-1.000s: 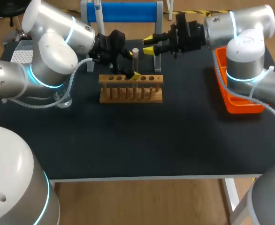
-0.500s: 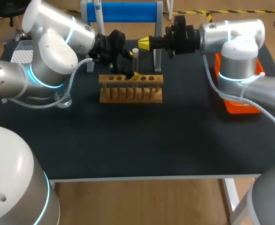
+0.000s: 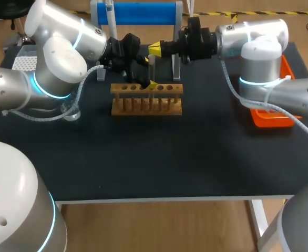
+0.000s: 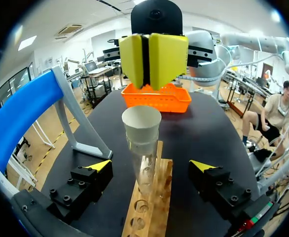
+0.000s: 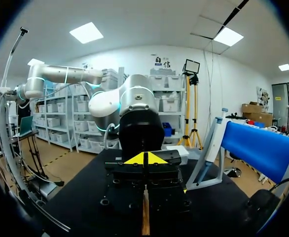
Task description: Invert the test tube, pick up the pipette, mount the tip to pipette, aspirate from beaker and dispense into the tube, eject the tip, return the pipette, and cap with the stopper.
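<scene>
On the black table point(image 3: 196, 157), your clear glass test tube point(image 4: 144, 180) stands upright in the wooden rack point(image 3: 146, 105), with a cream tapered stopper point(image 4: 141, 123) seated in its mouth, so capping looks nearly done. Your right gripper point(image 4: 153, 59) hangs just above the stopper with its tips together, and the left gripper point(image 4: 150, 166) straddles the tube, fingers apart.

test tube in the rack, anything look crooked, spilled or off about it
Nothing stands out. The test tube stands upright in the wooden rack, the stopper sits squarely in its mouth, and no spill shows around it.
</scene>
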{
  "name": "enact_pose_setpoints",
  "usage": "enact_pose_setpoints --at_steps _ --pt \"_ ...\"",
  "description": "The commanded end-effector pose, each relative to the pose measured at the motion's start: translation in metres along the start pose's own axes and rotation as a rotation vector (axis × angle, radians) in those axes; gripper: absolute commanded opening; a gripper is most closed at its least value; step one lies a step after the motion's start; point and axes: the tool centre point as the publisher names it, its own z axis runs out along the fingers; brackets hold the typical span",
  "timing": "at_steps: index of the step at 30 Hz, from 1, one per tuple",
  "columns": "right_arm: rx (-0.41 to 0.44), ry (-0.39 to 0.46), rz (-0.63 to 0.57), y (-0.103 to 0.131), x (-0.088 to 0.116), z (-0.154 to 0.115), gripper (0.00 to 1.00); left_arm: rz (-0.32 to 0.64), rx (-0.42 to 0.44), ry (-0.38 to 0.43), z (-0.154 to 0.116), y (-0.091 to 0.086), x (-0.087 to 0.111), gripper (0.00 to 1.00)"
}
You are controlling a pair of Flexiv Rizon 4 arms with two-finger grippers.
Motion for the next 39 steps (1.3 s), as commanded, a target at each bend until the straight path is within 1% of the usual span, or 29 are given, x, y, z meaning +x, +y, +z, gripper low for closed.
enact_pose_setpoints --at_steps 1,25,30,31,32,33,35,39 --pt "0.002 0.007 0.009 -0.005 -0.003 0.002 0.00 0.000 0.001 -0.001 0.000 0.000 0.000 1.00" --pt "0.021 0.004 0.068 -0.033 -0.002 0.006 0.00 0.000 0.001 -0.001 0.000 0.000 0.000 1.00" --pt "-0.025 -0.008 0.043 -0.026 -0.003 0.003 0.00 0.000 0.001 -0.001 0.000 0.000 0.000 1.00" --pt "-0.043 -0.008 0.031 -0.022 -0.004 0.002 0.14 0.000 0.001 -0.001 0.000 0.000 0.000 1.00" --pt "-0.050 -0.010 0.021 -0.018 -0.005 0.001 0.30 0.000 0.001 -0.001 0.000 0.000 0.000 1.00" --pt "-0.058 -0.011 0.010 -0.014 -0.005 0.000 1.00 0.000 0.001 -0.001 0.000 0.000 0.000 1.00" --pt "-0.077 -0.002 -0.013 -0.006 -0.005 -0.001 1.00 0.000 0.001 -0.001 0.000 0.000 0.000 1.00" --pt "-0.083 -0.007 -0.043 0.010 -0.005 -0.006 1.00 0.000 0.001 -0.001 0.000 0.000 0.000 1.00"
